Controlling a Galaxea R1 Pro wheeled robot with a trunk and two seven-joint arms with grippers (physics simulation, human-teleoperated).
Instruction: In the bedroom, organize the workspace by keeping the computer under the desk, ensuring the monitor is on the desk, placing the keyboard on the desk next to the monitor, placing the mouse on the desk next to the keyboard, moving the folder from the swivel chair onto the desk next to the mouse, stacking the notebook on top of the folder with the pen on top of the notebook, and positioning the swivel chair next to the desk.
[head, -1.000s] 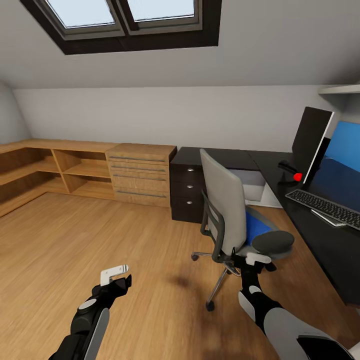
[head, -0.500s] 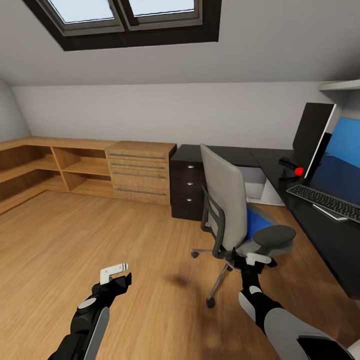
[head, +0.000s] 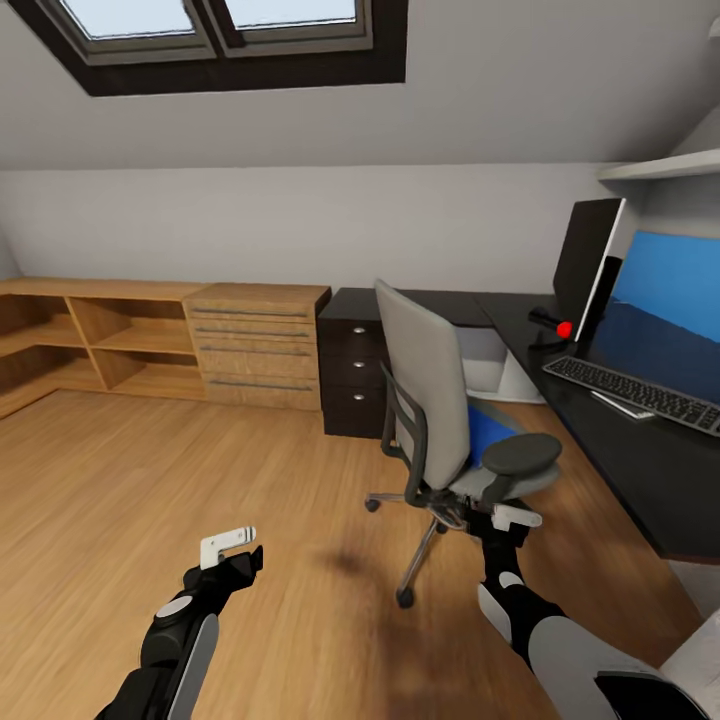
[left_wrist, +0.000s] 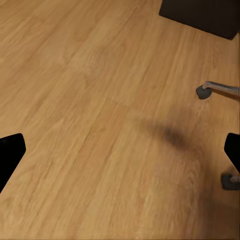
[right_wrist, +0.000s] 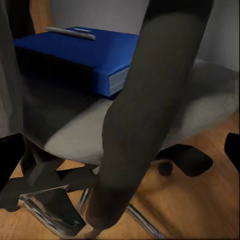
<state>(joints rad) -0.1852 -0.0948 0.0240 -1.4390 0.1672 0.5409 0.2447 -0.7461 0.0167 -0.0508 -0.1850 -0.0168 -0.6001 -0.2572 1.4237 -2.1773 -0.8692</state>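
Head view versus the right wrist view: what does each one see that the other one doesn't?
Head view's extras: the monitor, the keyboard and the black desk, plus the wooden cabinets. Right wrist view's extra: a thin white stick lying on top of the folder. Both: the swivel chair with the blue folder on its seat.

Low light-wood cabinets (head: 150, 340) along the wall, white shelf (head: 660, 165) above.

My head camera looks down across the room; my right wrist camera sits close beside the swivel chair (head: 455, 420) (right_wrist: 150, 120), shared by both.
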